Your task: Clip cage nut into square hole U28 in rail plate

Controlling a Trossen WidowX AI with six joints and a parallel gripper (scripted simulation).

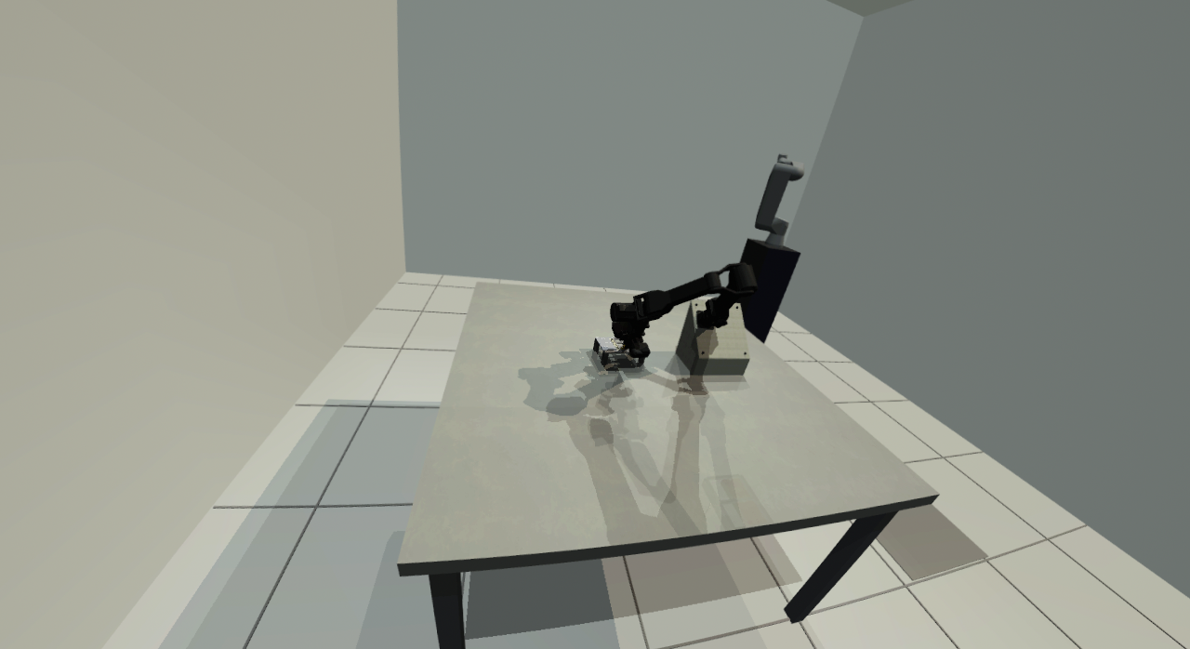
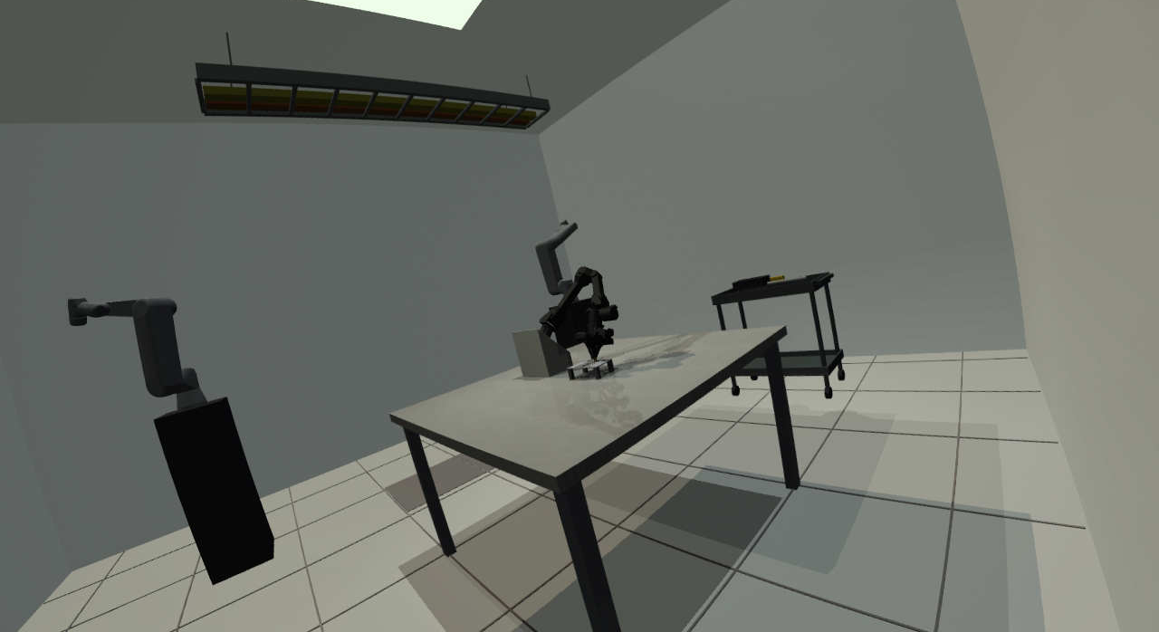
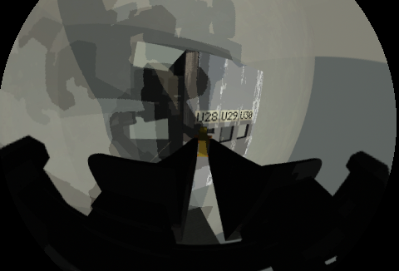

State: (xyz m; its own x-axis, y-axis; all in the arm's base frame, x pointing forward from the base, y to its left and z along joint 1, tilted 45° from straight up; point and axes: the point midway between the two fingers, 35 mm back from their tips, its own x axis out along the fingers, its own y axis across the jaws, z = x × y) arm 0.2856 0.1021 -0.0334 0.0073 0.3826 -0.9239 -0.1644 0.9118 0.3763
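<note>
One gripper (image 1: 622,367) (image 2: 595,359) (image 3: 202,143): I had its two fingers nearly together, pinching the cage nut. One cage nut (image 3: 203,146), yellow: between the fingertips, by the U28 label; its long axis ran lengthwise with the fingers in the wrist view, though I could not tell how far it was seated. One rail plate (image 2: 589,368) (image 3: 233,92): beneath the fingertips. Three labels (image 3: 224,116), U28, U29, U30: just beyond them. Two square holes (image 3: 226,134) plainly visible: beside the fingertips.
</note>
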